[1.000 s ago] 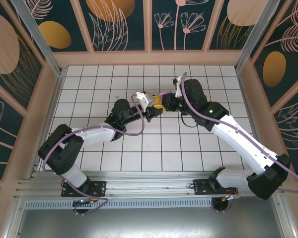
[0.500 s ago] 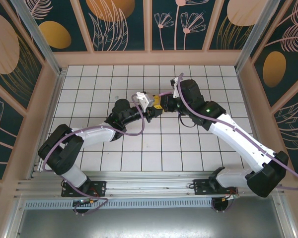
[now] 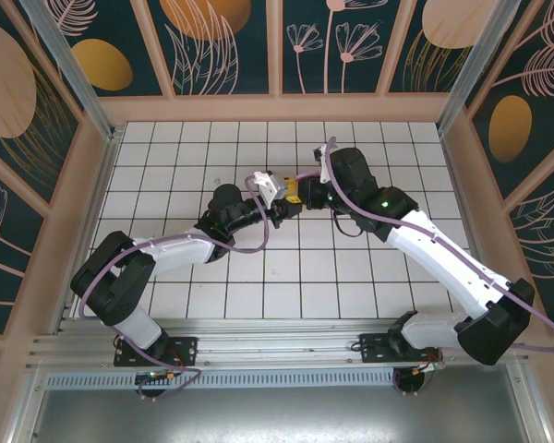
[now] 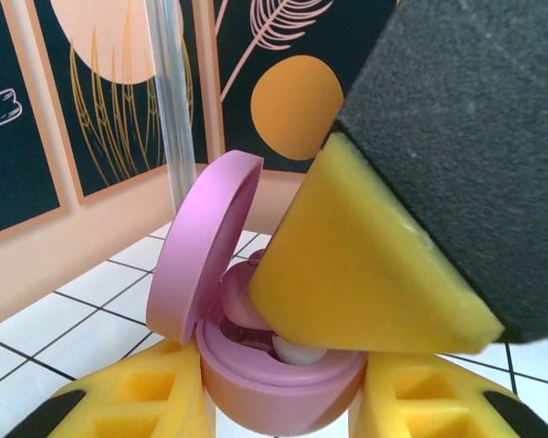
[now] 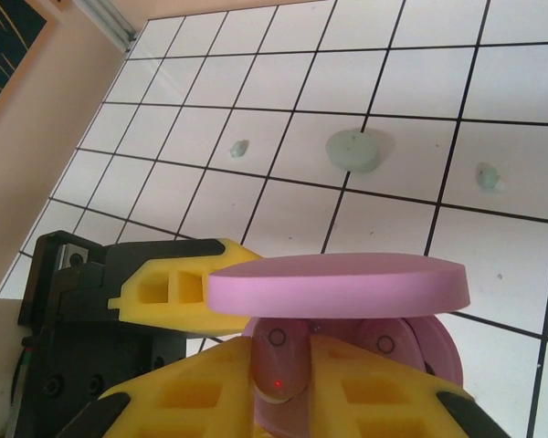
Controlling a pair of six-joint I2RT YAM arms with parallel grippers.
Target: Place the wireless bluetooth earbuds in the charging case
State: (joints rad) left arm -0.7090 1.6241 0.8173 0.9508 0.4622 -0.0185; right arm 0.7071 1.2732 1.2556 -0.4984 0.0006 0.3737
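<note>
Left gripper [image 4: 283, 415] clamps open pink charging case [image 4: 256, 370]; right gripper [image 5: 279, 388] pinches pink earbud [image 5: 276, 363] at its socket. Tilted push may jam or eject it. Mint earbuds [image 5: 240, 148] lie on tiles [image 5: 411, 87].

raised lid [image 4: 205, 246] hems case [image 4: 283, 379] mouth; tiles [image 5: 411, 55] beyond hold mint case and earbuds

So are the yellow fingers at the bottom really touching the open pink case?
Touching. In the left wrist view the pink case sits wedged between the yellow fingers of the left gripper, its base pressed against both with no gap.
</note>
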